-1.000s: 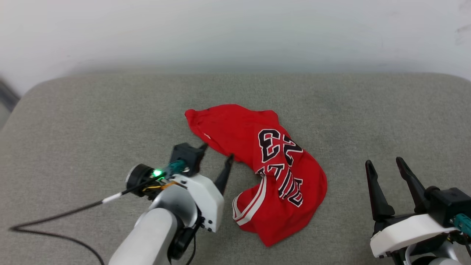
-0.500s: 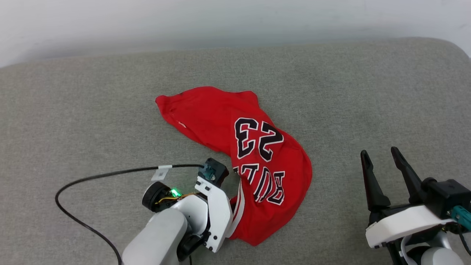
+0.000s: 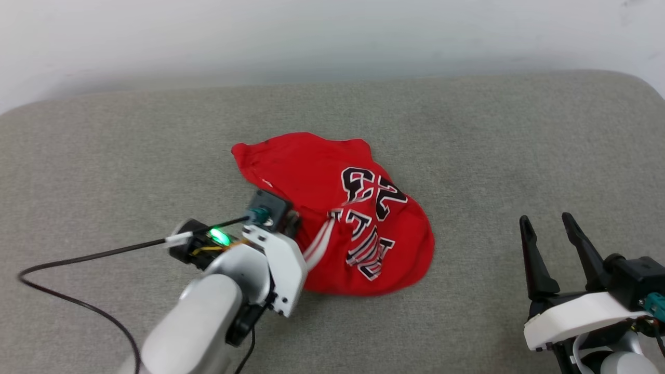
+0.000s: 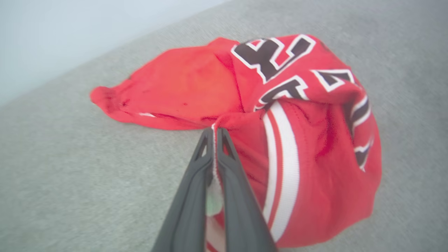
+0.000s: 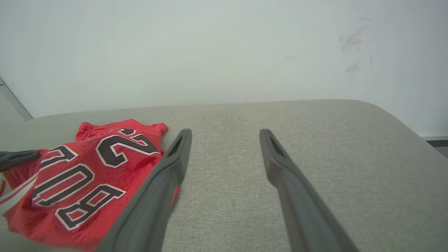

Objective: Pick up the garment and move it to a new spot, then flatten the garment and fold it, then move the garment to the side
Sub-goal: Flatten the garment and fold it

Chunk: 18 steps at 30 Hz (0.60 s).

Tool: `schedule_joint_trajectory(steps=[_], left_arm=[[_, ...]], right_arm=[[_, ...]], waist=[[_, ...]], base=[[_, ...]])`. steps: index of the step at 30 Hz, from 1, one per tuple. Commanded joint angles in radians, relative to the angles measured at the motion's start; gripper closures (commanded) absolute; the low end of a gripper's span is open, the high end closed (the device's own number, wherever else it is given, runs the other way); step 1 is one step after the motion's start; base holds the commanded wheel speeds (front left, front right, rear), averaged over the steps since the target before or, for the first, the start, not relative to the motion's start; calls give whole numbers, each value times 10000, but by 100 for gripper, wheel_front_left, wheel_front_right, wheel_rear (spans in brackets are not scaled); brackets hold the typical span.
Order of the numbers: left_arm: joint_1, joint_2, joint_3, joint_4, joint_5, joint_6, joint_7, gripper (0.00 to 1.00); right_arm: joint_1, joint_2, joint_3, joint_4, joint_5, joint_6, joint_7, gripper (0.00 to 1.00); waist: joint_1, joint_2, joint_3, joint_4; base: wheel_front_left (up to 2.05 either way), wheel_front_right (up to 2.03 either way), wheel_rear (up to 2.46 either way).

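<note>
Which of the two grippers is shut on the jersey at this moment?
The left gripper: its jaws are pinched shut on the garment, at the edge by its striped trim. The right gripper stands open, apart from it.

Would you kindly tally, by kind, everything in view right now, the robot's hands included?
Red Bulls jersey: 1
Robot hands: 2 (left hand shut on the jersey's striped trim, right hand open)
Black cable: 1
Grey cushion: 1
Total: 5
</note>
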Motion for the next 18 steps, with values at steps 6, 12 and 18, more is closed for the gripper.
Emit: schedule_joint_trajectory(steps=[6,12,18], left_arm=[[925,904,1070,-1899,167,1336,-727,100],[3247,1414,2177,-3015,-484,2778,-784,100],[5327,1050,2461,-2489,-1681,3069,-530,100]], right_arm=[[182,6,-131,-102,83,-5,50,0],[291,6,-222,-205,20,-5,162,0],[393,6,-181,-274,-28,-5,281,0]], waist=[[-1,0,-335,526],[-1,0,-463,732],[-1,0,-650,755]], base=[[0,0,0],[0,0,0],[0,0,0]])
